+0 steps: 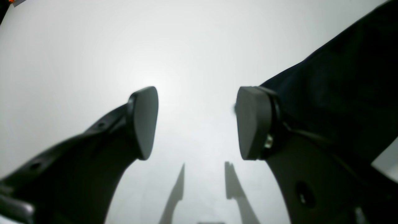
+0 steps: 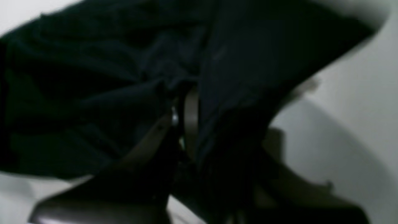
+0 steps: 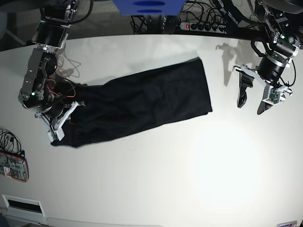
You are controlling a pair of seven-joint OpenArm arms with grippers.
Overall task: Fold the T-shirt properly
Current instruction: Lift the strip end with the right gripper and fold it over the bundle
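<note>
The black T-shirt (image 3: 142, 101) lies in a long band across the white table (image 3: 189, 179), from lower left to upper right. My right gripper (image 3: 57, 132) is at the band's lower left end, shut on the cloth. In the blurred right wrist view, dark T-shirt cloth (image 2: 93, 77) fills the frame and wraps around the gripper (image 2: 194, 124). My left gripper (image 3: 252, 103) is open and empty, away from the shirt's right end. In the left wrist view it (image 1: 199, 124) hangs over bare table, with the T-shirt's edge (image 1: 342, 77) to its right.
A phone-like device (image 3: 12, 165) and coiled cables (image 3: 7, 137) lie at the table's left edge. A power strip (image 3: 203, 26) and cables run behind the far edge, by a blue object (image 3: 149, 5). A white slotted fitting (image 3: 21, 204) sits at the front left corner.
</note>
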